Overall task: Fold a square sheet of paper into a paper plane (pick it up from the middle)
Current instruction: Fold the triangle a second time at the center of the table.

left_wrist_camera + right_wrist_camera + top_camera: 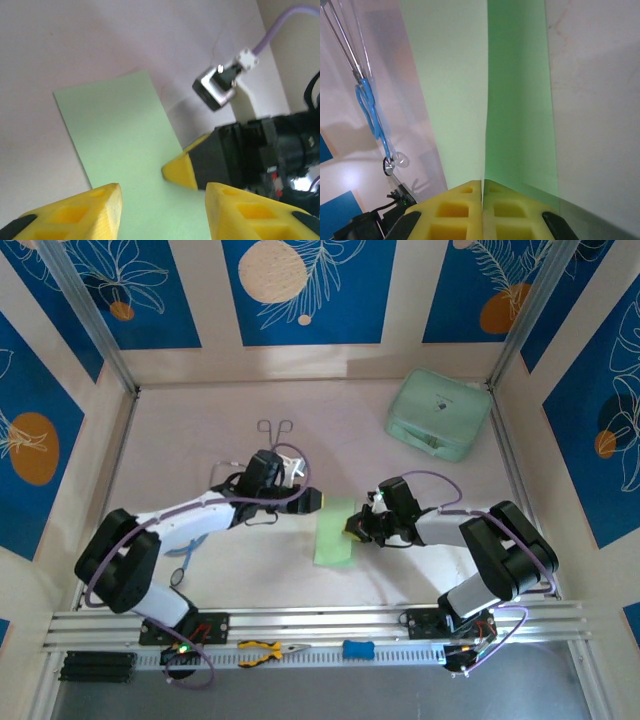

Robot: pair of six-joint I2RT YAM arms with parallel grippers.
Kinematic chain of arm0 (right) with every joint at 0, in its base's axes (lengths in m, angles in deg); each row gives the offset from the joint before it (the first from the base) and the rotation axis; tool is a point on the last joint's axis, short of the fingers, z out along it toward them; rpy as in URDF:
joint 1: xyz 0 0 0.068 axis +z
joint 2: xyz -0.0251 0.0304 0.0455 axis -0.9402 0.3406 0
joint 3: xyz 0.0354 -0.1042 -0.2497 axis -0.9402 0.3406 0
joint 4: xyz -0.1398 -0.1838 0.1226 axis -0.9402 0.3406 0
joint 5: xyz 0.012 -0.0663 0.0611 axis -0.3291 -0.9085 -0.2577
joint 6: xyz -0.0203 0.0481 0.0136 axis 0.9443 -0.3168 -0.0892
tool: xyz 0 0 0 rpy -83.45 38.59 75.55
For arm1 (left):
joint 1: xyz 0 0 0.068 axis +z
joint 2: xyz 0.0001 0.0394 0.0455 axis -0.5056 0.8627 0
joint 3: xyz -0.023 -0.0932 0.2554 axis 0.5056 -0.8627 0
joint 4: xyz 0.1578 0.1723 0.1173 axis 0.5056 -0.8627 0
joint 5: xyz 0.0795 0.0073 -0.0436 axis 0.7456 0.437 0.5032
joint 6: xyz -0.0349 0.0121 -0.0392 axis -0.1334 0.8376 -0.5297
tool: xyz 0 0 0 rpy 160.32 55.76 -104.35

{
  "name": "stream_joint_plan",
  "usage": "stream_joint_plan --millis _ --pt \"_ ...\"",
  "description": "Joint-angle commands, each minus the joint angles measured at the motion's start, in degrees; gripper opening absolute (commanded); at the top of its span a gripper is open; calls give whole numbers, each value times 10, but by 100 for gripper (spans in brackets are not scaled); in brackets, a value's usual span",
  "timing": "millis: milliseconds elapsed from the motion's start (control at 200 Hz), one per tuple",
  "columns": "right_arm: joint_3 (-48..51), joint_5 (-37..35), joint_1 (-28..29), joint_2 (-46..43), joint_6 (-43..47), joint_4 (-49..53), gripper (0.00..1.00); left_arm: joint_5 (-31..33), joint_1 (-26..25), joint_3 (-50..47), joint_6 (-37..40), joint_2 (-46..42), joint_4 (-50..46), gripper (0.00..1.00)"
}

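Observation:
The square sheet of paper [335, 532] is light green and lies mid-table as a long narrow strip, one half folded over the other. My right gripper [352, 527] is shut on its right long edge, and the paper [470, 100] runs straight out from between the closed yellow fingertips [465, 200]. My left gripper [312, 500] hovers open at the strip's upper left. Between its spread fingers [100, 210] I see bare paper [120, 130] and the right gripper's yellow tip [180, 170] pressed at the paper's edge. The paper plane is out of view.
A mint-green case [438, 414] stands at the back right. Metal tongs [275, 430] lie behind the left arm, and a blue stethoscope lies under it. Yellow pliers [265, 650] and a blue tool [358, 649] rest on the front rail.

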Motion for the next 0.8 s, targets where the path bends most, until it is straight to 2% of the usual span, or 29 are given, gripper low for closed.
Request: stream_joint_plan --millis 0,185,330,605,795 --pt "-5 -4 -9 -5 8 -1 6 58 -29 -30 41 -31 -10 49" --pt "-40 24 -24 9 58 34 6 93 -71 -72 59 -55 24 50" --pt "-53 45 -26 23 75 28 7 129 -119 -67 99 -56 15 53" --pt "-71 70 -27 43 77 51 14 221 -221 7 195 15 -57 61" --pt "-73 74 -31 40 76 56 12 299 -276 45 234 62 -81 64"
